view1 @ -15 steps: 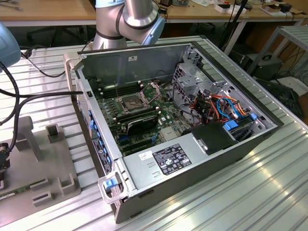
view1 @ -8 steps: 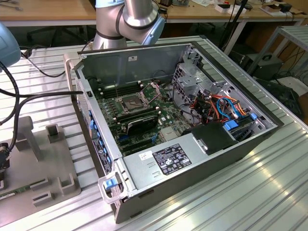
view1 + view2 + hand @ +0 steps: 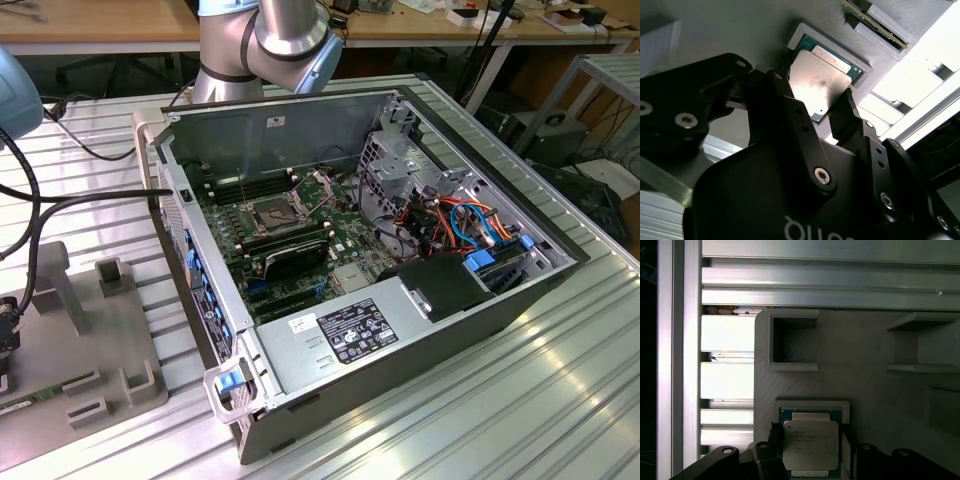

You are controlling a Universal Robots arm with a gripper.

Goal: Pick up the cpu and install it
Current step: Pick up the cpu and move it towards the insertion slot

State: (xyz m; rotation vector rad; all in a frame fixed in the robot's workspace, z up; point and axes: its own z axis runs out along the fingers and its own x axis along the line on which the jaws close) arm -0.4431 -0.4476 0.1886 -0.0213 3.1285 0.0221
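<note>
This looks like a robotics lab or workshop. A robot arm [image 3: 270, 40] stands on a table [image 3: 520, 400] of ribbed aluminium slats, beside an open computer case [image 3: 270, 130] with its boards and wiring laid bare and a grey holder plate [image 3: 90, 340] for parts. Behind run wooden benches [image 3: 100, 20] strewn with small gear, and loose black cables [image 3: 80, 200] trail over the table.
</note>
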